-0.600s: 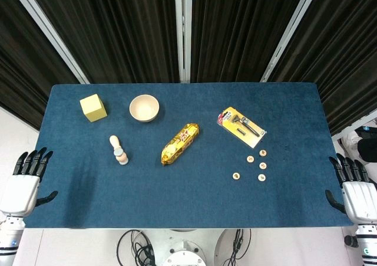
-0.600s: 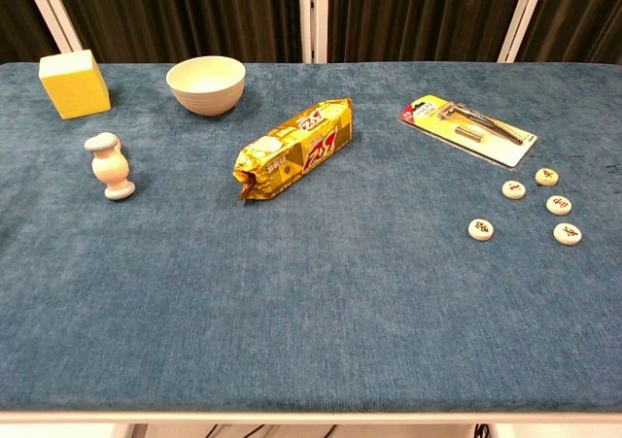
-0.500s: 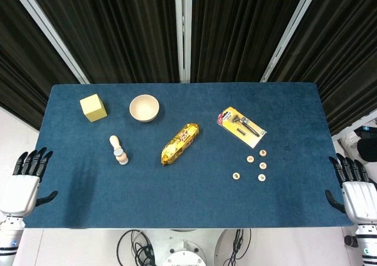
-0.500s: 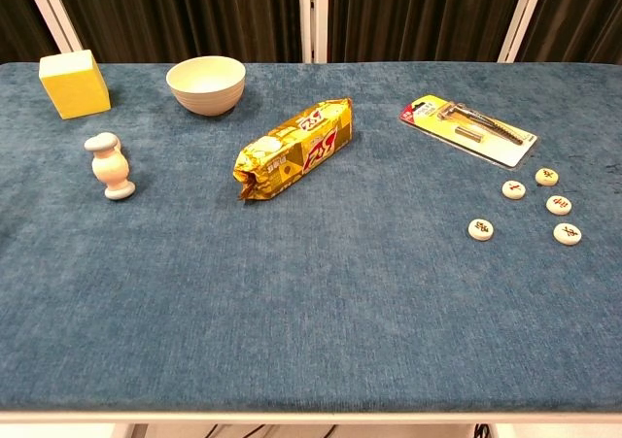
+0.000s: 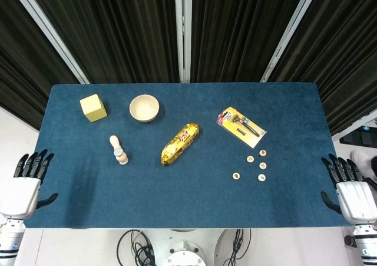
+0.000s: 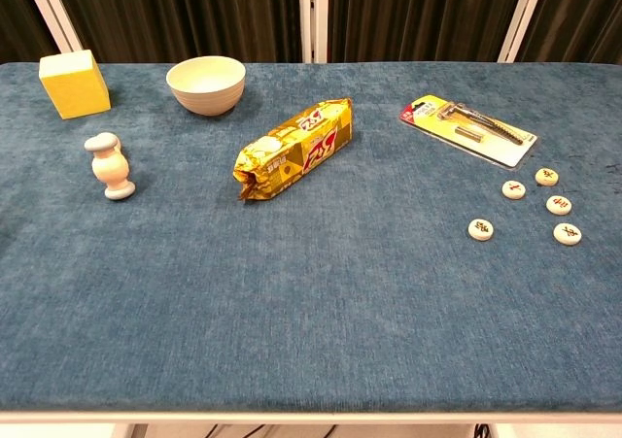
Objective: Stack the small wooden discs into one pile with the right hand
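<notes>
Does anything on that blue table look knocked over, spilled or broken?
Nothing stands out. The bowl sits upright, the snack packet looks sealed, and the wooden discs lie flat and apart, not yet stacked. Both hands are partly over the table's side edges.

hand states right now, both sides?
Left hand: open, holding nothing, partly over the table's left edge.
Right hand: open, holding nothing, partly over the right edge; the discs lie untouched.

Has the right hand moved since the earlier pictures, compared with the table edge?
Yes. In the head view the right hand has shifted slightly left, further over the right edge of the table. It holds nothing, fingers apart.
</notes>
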Available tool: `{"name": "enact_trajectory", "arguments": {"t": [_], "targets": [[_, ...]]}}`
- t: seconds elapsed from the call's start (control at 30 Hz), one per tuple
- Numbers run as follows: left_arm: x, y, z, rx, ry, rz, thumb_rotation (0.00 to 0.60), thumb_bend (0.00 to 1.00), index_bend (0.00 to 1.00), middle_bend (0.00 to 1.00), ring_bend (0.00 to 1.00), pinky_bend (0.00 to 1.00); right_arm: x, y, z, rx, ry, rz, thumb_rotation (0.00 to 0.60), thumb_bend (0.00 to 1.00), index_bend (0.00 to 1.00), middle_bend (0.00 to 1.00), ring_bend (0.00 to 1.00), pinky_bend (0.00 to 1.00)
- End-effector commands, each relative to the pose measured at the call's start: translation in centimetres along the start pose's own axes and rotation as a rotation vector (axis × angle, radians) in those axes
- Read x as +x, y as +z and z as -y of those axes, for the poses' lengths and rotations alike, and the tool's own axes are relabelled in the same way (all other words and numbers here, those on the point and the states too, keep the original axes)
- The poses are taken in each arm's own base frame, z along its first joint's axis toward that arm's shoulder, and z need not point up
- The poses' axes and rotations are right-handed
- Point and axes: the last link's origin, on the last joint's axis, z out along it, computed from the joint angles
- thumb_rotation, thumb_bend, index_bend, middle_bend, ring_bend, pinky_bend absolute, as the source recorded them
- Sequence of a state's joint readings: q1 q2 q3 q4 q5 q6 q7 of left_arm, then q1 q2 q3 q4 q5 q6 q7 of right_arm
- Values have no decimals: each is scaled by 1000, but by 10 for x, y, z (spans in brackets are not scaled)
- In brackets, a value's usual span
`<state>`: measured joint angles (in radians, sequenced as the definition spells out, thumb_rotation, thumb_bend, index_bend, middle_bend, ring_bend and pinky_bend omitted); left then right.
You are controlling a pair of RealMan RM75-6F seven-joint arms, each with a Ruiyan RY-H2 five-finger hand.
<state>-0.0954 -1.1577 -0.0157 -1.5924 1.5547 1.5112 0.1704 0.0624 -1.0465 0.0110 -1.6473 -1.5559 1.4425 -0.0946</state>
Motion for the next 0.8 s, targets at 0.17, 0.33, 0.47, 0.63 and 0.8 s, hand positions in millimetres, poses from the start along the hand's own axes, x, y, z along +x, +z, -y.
{"name": "enact_trajectory", "arguments": {"t": [0.17, 0.33, 0.47, 0.63, 0.8], "targets": [[1, 0, 1, 5, -11, -3, 600, 87, 37, 0, 0, 0, 3, 24, 17, 98, -12, 16, 600, 235, 0, 0, 0, 0], [1, 0, -1, -5, -2, -7, 600, 86, 37, 0, 0, 0, 0, 45, 35, 156, -38, 37, 600, 235, 0, 0, 0, 0], [0, -1, -1, -2, -2, 2, 600, 86, 37, 0, 0, 0, -7, 61, 54, 208, -61, 73, 600, 236, 0, 0, 0, 0], [2, -2, -4, -16, -17, -2, 600, 86, 37, 0, 0, 0, -23, 72, 85, 297, -62, 137, 600, 235, 0, 0, 0, 0], [2, -3, -4, -21, -27, 6, 600, 87, 37, 0, 0, 0, -43, 78, 109, 351, -69, 186, 600, 235, 0, 0, 0, 0]]}}
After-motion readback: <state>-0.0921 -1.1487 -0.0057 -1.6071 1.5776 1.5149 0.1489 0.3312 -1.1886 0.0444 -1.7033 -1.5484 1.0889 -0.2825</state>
